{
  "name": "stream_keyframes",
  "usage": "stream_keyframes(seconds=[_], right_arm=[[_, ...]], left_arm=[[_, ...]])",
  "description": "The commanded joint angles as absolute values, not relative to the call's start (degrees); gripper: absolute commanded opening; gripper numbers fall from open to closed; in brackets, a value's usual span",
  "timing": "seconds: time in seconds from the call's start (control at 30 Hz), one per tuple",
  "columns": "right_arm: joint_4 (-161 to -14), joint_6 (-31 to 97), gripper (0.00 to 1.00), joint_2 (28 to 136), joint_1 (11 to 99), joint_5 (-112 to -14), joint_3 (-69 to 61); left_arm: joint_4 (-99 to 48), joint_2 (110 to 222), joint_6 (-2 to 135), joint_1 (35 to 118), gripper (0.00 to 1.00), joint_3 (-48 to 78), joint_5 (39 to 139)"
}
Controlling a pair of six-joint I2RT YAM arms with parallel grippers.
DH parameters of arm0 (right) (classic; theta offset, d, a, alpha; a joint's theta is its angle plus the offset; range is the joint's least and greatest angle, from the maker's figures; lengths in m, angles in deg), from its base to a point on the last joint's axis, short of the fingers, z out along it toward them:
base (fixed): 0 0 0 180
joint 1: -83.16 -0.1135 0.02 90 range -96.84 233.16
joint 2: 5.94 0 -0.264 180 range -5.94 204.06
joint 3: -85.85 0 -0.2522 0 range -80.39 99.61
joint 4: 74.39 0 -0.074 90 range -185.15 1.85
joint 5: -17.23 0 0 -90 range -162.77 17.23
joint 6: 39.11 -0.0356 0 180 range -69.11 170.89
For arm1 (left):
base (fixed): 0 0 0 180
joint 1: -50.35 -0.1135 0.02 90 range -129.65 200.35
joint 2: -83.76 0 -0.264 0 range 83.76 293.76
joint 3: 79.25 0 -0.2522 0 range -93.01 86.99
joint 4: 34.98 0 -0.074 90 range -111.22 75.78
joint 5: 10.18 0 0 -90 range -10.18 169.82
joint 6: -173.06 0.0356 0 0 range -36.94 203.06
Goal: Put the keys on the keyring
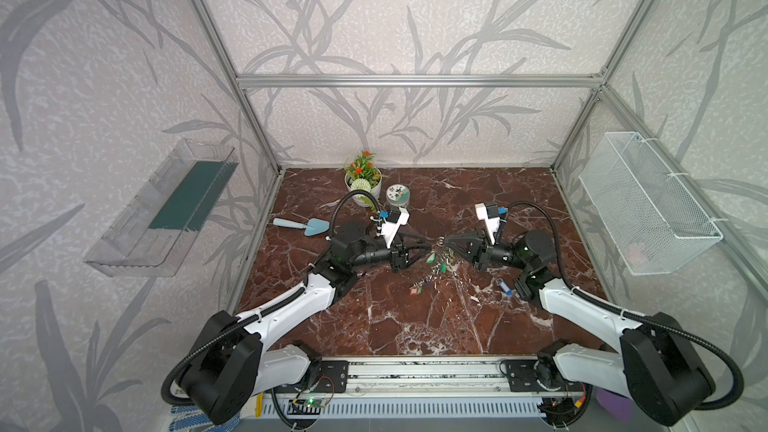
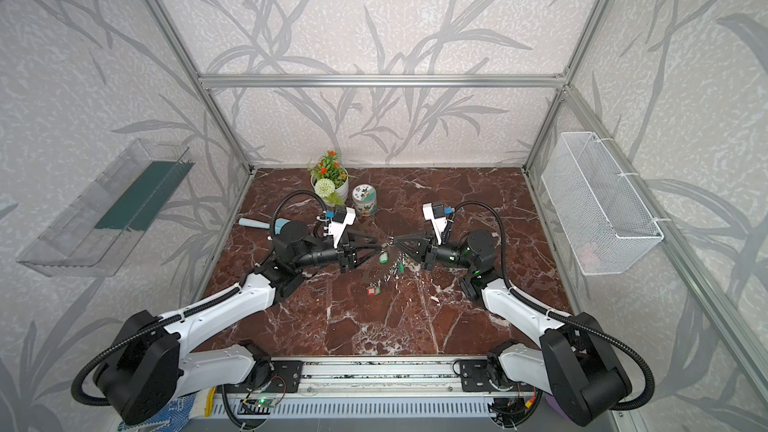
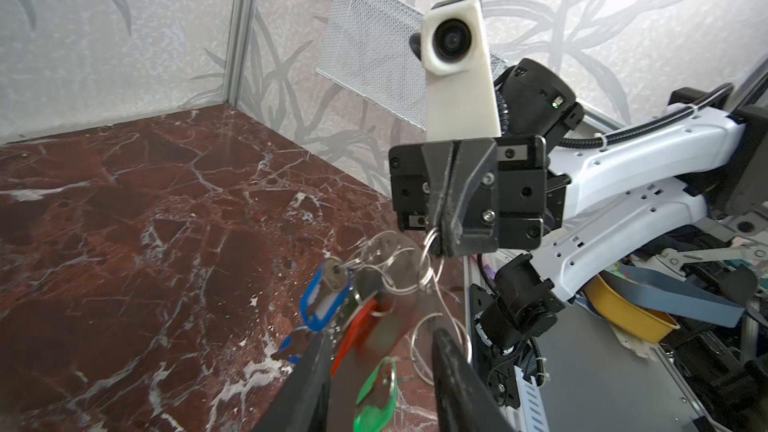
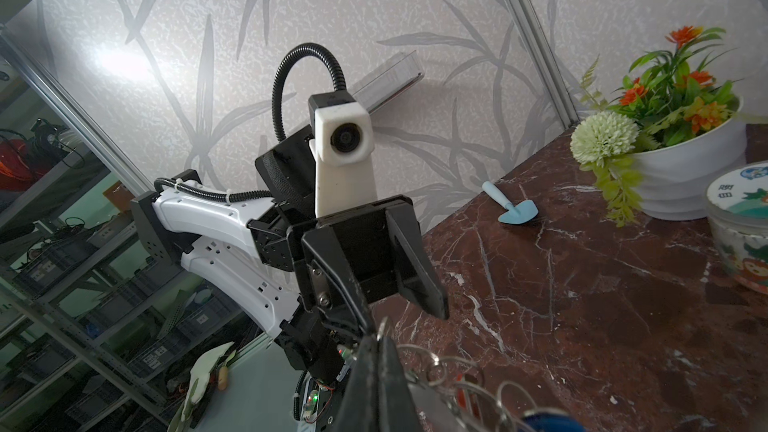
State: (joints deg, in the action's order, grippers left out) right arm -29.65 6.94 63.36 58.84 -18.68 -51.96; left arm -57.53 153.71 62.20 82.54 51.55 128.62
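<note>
The keyring [image 3: 399,297], a grey metal plate fringed with small rings, hangs above the marble floor. My right gripper [image 3: 440,238] [image 1: 445,240] is shut on its upper edge. From it hang keys: a blue one [image 3: 322,305], a red one [image 3: 357,326] and a green one [image 3: 378,392] [image 1: 442,268]. My left gripper [image 3: 380,351] [image 1: 432,243] faces the right one with its jaws apart on either side of the green key, and neither finger touches it. A blue key [image 1: 503,285] lies loose on the floor.
At the back stand a white flower pot [image 1: 363,184] and a round tin [image 1: 397,197]. A light blue trowel [image 1: 303,226] lies beside the left arm. A wire basket [image 1: 648,201] hangs on the right wall, a clear shelf [image 1: 166,209] on the left wall.
</note>
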Motion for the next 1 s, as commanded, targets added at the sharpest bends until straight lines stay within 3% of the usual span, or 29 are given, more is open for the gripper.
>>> stream_keyframes(seconds=[0.0,0.2,0.53,0.97], right_arm=[[-24.38,5.32,0.00,62.14,58.69,-18.01,-49.04],[-20.75,2.63,0.00,63.61,58.64,-17.64,-48.97],[-13.78,-2.11,0.00,66.82,58.64,-16.39,-49.27],[-14.87,-1.26,0.00,67.21,58.63,-15.97,-49.28]], left_arm=[[-64.98,153.42,62.08,83.76,0.45,52.34,131.60],[-65.10,154.66,63.14,86.02,0.47,52.01,129.98],[-73.87,158.28,57.56,86.69,0.40,52.18,129.66],[-78.17,160.41,53.57,86.73,0.17,51.44,130.97]])
